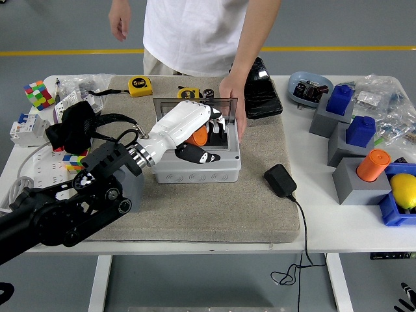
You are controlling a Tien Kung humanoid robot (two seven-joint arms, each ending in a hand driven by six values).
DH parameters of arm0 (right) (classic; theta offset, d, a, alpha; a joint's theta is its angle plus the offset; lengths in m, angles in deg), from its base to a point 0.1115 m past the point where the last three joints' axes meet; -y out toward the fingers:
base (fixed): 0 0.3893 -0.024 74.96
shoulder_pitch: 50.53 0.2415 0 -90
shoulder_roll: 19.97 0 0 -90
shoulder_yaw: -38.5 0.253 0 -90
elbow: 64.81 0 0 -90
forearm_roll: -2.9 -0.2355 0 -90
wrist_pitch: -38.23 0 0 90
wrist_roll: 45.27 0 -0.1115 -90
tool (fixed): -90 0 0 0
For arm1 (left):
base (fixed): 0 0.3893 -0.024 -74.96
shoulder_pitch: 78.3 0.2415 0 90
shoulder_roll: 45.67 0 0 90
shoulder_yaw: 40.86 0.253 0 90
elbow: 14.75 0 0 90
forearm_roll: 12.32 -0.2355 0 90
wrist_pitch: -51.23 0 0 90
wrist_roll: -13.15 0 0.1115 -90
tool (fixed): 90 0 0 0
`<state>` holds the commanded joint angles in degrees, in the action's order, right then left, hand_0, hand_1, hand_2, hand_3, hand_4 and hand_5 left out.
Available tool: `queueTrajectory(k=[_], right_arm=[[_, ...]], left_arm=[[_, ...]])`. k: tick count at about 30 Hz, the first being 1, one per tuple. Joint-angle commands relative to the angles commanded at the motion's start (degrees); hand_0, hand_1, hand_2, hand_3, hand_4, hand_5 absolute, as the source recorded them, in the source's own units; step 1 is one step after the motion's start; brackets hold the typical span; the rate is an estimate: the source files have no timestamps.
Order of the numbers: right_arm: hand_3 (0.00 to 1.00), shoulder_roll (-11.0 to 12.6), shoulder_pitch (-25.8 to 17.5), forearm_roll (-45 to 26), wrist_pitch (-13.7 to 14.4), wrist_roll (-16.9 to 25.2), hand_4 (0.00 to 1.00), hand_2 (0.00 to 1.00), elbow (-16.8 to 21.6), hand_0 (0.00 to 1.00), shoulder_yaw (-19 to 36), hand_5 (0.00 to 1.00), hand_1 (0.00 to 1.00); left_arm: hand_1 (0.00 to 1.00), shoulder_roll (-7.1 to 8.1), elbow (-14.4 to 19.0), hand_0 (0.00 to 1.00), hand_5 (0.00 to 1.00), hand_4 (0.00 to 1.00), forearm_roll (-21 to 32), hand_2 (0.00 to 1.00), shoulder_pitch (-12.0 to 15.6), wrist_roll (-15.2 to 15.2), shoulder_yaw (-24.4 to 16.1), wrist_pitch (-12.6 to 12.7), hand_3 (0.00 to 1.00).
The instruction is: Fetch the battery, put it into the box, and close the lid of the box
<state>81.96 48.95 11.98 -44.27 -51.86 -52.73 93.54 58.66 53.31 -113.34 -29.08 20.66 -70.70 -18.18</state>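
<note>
The orange cylindrical battery is held in my white left hand, whose fingers are curled round it. The hand hovers over the open mouth of the grey box in the middle of the beige mat. The box's clear lid stands upright at the back. A person's hand rests on the lid's right edge. The empty grey holder block sits left of the box, half hidden by my black forearm. A few dark fingers of my right hand show at the bottom right corner, below the table.
Two yellow tape measures lie behind the box, a black pouch to its right. A black adapter with cable sits on the mat's right. Grey blocks with blue and orange cylinders and a lemon stand far right.
</note>
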Motion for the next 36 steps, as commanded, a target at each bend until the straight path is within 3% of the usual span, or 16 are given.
queueTrajectory(k=[4, 16, 36], right_arm=[[0.555, -0.06, -0.13, -0.17, -0.03, -0.09, 0.952, 0.629, -0.06, 0.625, -0.36, 0.516, 0.634], [0.554, -0.28, -0.22, -0.47, 0.35, 0.08, 0.951, 0.628, 0.09, 0.623, -1.10, 0.516, 0.634], [0.554, -0.40, -0.46, -0.92, 0.28, -0.06, 0.950, 0.628, 0.13, 0.624, -2.37, 0.516, 0.634]], left_arm=[[0.122, -1.53, -3.12, 0.055, 0.002, 0.992, -0.48, 0.323, -1.71, -1.65, 1.28, -0.11, 0.492], [0.122, -4.72, -10.15, 0.055, 0.002, 0.974, 0.13, 0.333, -4.70, -2.81, 4.09, 1.02, 0.527], [0.144, -6.96, -14.39, 0.064, 0.002, 0.972, -1.20, 0.360, -7.18, -2.96, 6.30, 2.31, 0.551]])
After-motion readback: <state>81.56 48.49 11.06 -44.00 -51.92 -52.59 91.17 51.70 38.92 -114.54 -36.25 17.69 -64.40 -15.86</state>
